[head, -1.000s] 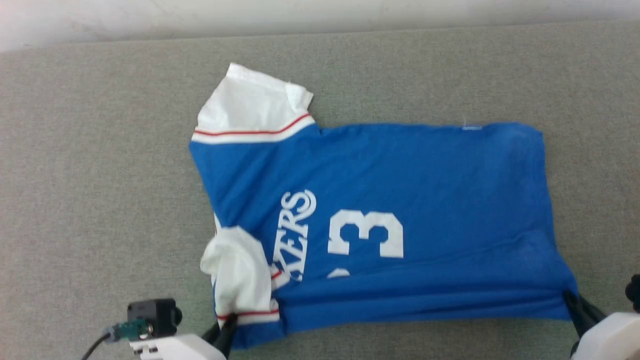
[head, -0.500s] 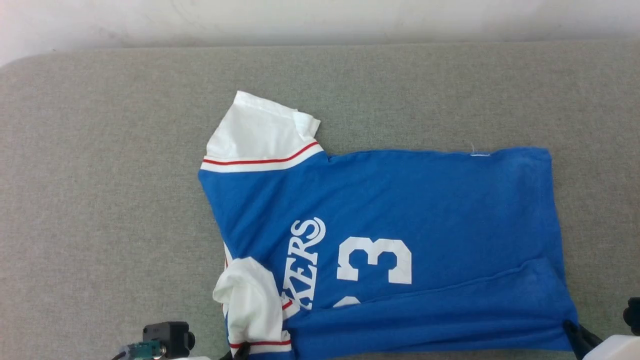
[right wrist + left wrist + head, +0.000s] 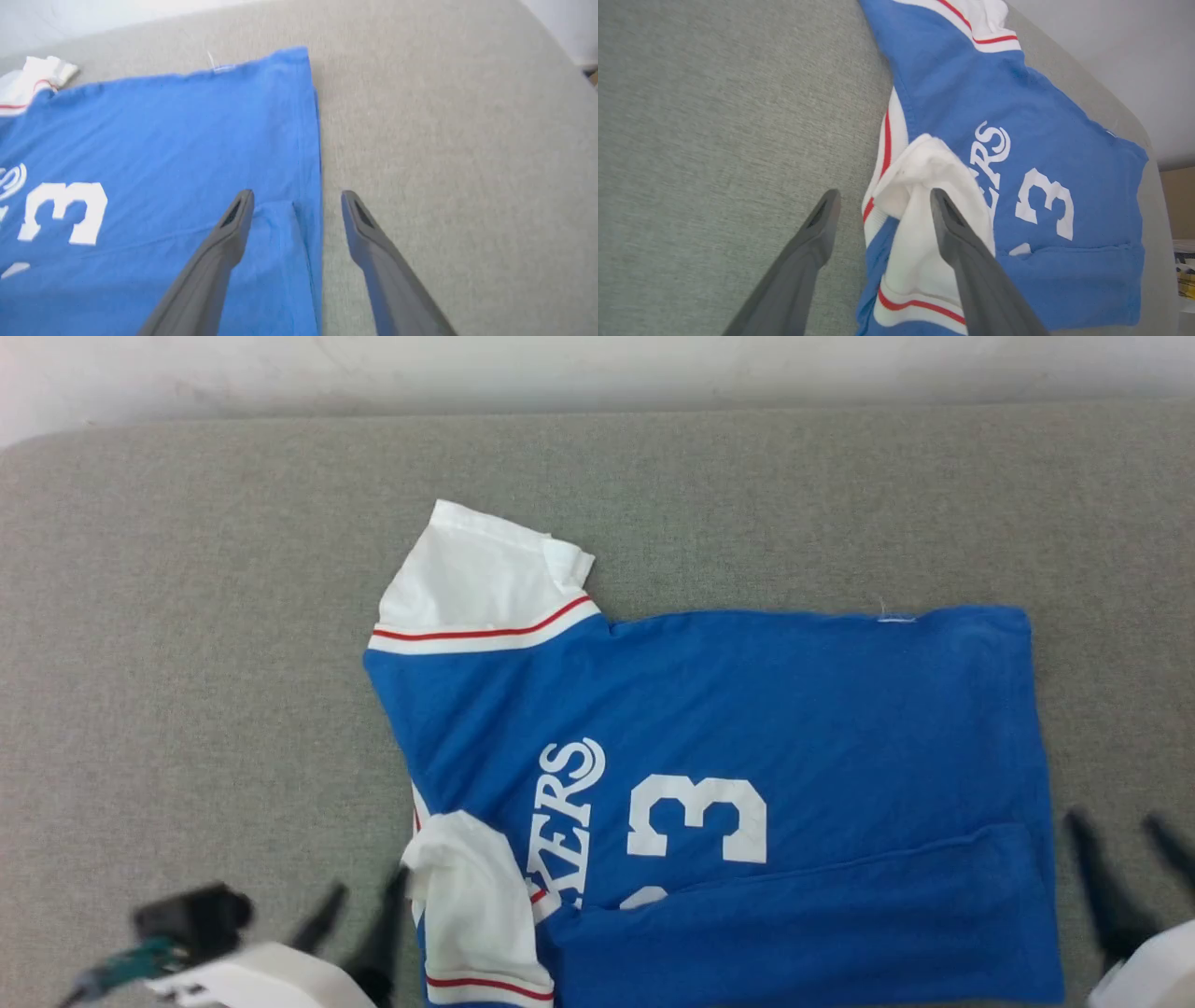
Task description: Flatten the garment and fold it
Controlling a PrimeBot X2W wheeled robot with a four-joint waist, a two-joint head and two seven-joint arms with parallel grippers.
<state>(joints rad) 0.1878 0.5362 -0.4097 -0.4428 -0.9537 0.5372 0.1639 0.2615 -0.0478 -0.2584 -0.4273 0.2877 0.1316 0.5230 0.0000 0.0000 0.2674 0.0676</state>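
Note:
The garment [image 3: 747,709] is a royal-blue jersey that lies sideways on the grey surface, collar end to the left and hem to the right. Its near long edge is folded up over the body and covers part of the white number. One white sleeve [image 3: 476,579] lies flat at the far left; the near sleeve [image 3: 471,887] is bunched on the blue. My left gripper [image 3: 366,889] is open just left of that sleeve, and in the left wrist view the gripper [image 3: 883,193] straddles the sleeve's edge. My right gripper [image 3: 1116,821] is open beside the hem corner; the right wrist view shows this gripper [image 3: 298,193] over the hem edge of the garment [image 3: 163,140].
The grey fabric-covered table [image 3: 187,616] extends wide to the left and beyond the jersey. Its far edge meets a white wall [image 3: 597,364]. In the left wrist view the table's rounded corner [image 3: 1134,126] lies past the jersey.
Both grippers have opened and let go of the jersey's near edge, each drawing slightly outward. The folded near edge now lies on the body. The head camera shifted between the earliest frame and now.

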